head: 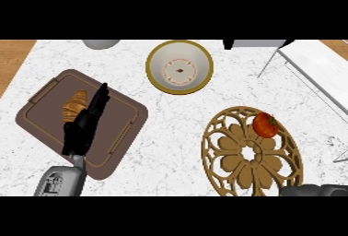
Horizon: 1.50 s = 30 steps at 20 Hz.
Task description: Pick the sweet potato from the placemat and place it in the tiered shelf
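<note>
In the head view, a brown placemat [41,115] lies on the white counter [170,138] at about 9 o'clock. On it sits a small golden-brown food [73,105], which is the sweet potato. The left hand [85,124] is just beside it, fingers straight and together, pointing to 12 o'clock and holding nothing. At 12 o'clock stands a gold-rimmed bowl [179,67]. At 4 o'clock lies a round wooden trivet [248,152] with a red tomato [265,125] on it. The right hand [316,190] peeks in at 5 o'clock; I cannot tell its fingers. The white shelf [312,69] is at 2 o'clock.
</note>
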Each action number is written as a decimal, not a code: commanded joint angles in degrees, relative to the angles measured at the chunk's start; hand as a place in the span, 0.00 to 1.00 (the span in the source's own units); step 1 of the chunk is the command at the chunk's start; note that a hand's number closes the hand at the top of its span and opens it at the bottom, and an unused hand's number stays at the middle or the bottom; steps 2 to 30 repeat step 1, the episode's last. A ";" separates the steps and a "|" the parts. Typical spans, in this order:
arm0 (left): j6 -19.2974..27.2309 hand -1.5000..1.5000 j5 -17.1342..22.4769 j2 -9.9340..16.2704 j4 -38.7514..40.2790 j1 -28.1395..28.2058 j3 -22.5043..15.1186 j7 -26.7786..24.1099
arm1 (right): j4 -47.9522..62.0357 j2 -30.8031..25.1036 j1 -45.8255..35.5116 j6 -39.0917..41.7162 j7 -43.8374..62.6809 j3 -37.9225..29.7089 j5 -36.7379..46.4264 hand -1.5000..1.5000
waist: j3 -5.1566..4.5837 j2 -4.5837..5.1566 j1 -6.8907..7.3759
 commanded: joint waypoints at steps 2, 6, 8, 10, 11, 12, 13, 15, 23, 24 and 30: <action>-0.51 0.50 0.70 0.44 1.05 -1.68 0.90 0.30 | -15.10 1.21 2.47 15.28 0.45 7.51 2.56 0.00 | -0.05 -0.06 -0.35; -0.51 0.50 0.70 0.44 1.05 -1.68 0.90 0.30 | -15.10 1.21 2.47 15.28 0.45 7.51 2.56 0.00 | -0.05 -0.06 -0.35; -0.51 0.50 0.70 0.44 1.05 -1.68 0.90 0.30 | -15.10 1.21 2.47 15.28 0.45 7.51 2.56 0.00 | -0.05 -0.06 -0.35; -0.51 0.50 0.70 0.44 1.05 -1.68 0.90 0.30 | -15.10 1.21 2.47 15.28 0.45 7.51 2.56 0.00 | -0.05 -0.06 -0.35; -0.51 0.50 0.70 0.44 1.05 -1.68 0.90 0.30 | -15.10 1.21 2.47 15.28 0.45 7.51 2.56 0.00 | -0.05 -0.06 -0.35; -0.51 0.50 0.70 0.44 1.05 -1.68 0.90 0.30 | -15.10 1.21 2.47 15.28 0.45 7.51 2.56 0.00 | -0.05 -0.06 -0.35; -0.51 0.50 0.70 0.44 1.05 -1.68 0.90 0.30 | -15.10 1.21 2.47 15.28 0.45 7.51 2.56 0.00 | -0.05 -0.06 -0.35; -0.51 0.50 0.70 0.44 1.05 -1.68 0.90 0.30 | -15.10 1.21 2.47 15.28 0.45 7.51 2.56 0.00 | -0.05 -0.06 -0.35; -0.51 0.50 0.70 0.44 1.05 -1.68 0.90 0.30 | -15.10 1.21 2.47 15.28 0.45 7.51 2.56 0.00 | -0.05 -0.06 -0.35; -0.51 0.50 0.70 0.44 1.05 -1.68 0.90 0.30 | -15.10 1.21 2.47 15.28 0.45 7.51 2.56 0.00 | -0.05 -0.06 -0.35; -0.51 0.50 0.70 0.44 1.05 -1.68 0.90 0.30 | -15.10 1.21 2.47 15.28 0.45 7.51 2.56 0.00 | -0.05 -0.06 -0.35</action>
